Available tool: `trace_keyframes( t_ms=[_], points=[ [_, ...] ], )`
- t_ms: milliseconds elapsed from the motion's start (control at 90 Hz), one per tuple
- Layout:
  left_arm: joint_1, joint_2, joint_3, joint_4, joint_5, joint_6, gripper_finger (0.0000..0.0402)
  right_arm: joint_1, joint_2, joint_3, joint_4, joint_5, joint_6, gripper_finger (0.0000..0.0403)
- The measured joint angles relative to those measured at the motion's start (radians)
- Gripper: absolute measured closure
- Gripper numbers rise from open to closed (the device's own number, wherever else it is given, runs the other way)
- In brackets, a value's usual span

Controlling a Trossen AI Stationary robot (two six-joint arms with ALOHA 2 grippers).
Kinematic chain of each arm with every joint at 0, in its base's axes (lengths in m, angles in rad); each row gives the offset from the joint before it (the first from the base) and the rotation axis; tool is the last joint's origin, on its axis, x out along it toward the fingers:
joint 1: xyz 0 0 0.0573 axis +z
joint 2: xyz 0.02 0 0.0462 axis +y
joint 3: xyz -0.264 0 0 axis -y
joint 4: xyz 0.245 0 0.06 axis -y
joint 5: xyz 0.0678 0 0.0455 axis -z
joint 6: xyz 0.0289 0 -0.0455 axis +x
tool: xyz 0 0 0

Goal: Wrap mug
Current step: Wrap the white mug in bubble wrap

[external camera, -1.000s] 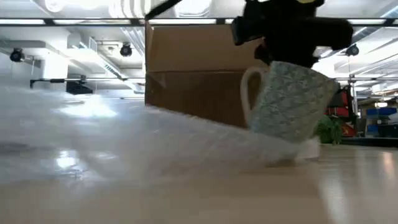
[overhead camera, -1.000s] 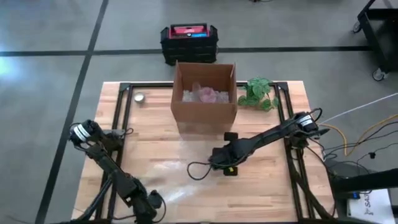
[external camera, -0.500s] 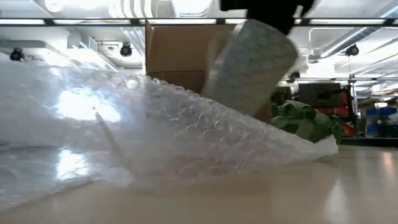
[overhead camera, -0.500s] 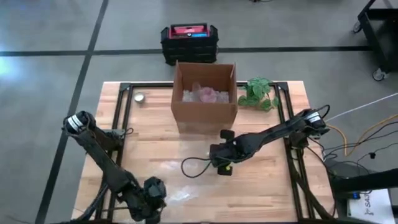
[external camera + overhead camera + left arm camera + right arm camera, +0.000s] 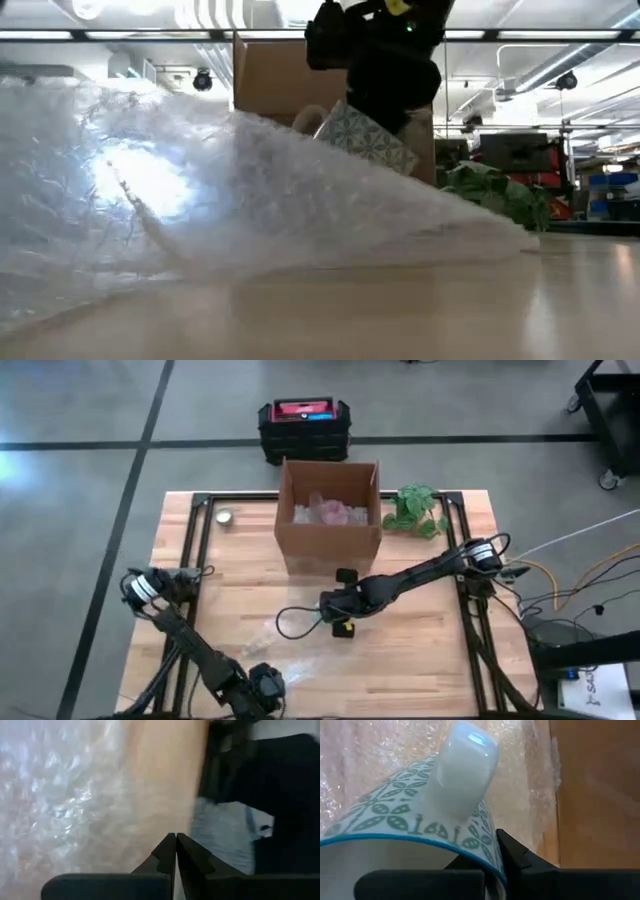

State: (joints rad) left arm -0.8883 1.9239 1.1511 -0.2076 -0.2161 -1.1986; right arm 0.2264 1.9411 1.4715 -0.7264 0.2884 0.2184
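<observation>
A white mug (image 5: 365,140) with a green leaf pattern and a blue rim hangs tilted under my right gripper (image 5: 338,608), which is shut on it over the middle of the table. Its handle (image 5: 465,765) points toward the wrist camera. A clear bubble wrap sheet (image 5: 200,200) lies under and in front of the mug. The sheet's near left part is raised off the table. My left gripper (image 5: 265,682) is at the table's near edge, its fingers (image 5: 176,840) shut, with the wrap (image 5: 45,795) just beyond them. My left gripper is shut at the wrap's near part; the sheet is clear, so where it sits between the fingers does not show. The wrap rises slack from the table toward that gripper. My right gripper holds the mug by its rim (image 5: 490,855), below the handle. One finger (image 5: 515,852) is outside the wall and the other is hidden inside. The mug is tilted, its lower part behind the raised wrap.
An open cardboard box (image 5: 330,510) with pale filling stands at the far middle, a green plant (image 5: 418,510) to its right. A small round object (image 5: 224,517) lies far left. A black and red case (image 5: 305,425) sits on the floor beyond the table.
My right gripper has gone toward the table's left with the mug, lifting it off the wrap and tipping it further over. My left gripper has gone right along the near edge. The wrap's near part, already partly raised before, has been lifted up.
</observation>
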Motion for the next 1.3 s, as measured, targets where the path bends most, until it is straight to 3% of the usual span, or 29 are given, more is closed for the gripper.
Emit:
trace_keyframes(
  t_ms=[78,278,344,489,678,933,1156,1300],
  points=[
    [0.0,0.028,0.001,0.008,0.039,-0.028,0.0402,-0.002,-0.006,-0.001,-0.004,0.0,0.0,0.0403],
    [-0.011,0.068,0.002,0.158,0.258,-0.024,0.0402,-0.007,-0.017,-0.002,-0.059,0.001,-0.001,0.0403],
    [-0.019,0.058,-0.001,0.209,0.337,-0.019,0.0402,-0.01,-0.017,-0.002,-0.074,0.001,0.0,0.0403],
    [-0.047,-0.01,0.0,0.196,0.409,-0.064,0.0402,-0.014,-0.022,-0.002,-0.109,0.004,0.004,0.0403],
    [-0.057,-0.115,0.0,0.071,0.321,-0.133,0.0402,-0.011,-0.041,-0.004,-0.19,0.004,0.051,0.0403],
    [-0.078,-0.199,0.0,-0.204,0.042,-0.178,0.0402,0.025,-0.052,-0.003,-0.452,-0.058,0.197,0.0403],
    [-0.066,-0.183,0.0,-0.38,-0.024,-0.208,0.0402,0.104,-0.067,-0.008,-0.551,-0.087,0.269,0.0403],
    [-0.045,-0.156,-0.003,-0.489,-0.044,-0.224,0.0402,0.144,-0.097,-0.01,-0.596,-0.164,0.301,0.0403]
  ],
)
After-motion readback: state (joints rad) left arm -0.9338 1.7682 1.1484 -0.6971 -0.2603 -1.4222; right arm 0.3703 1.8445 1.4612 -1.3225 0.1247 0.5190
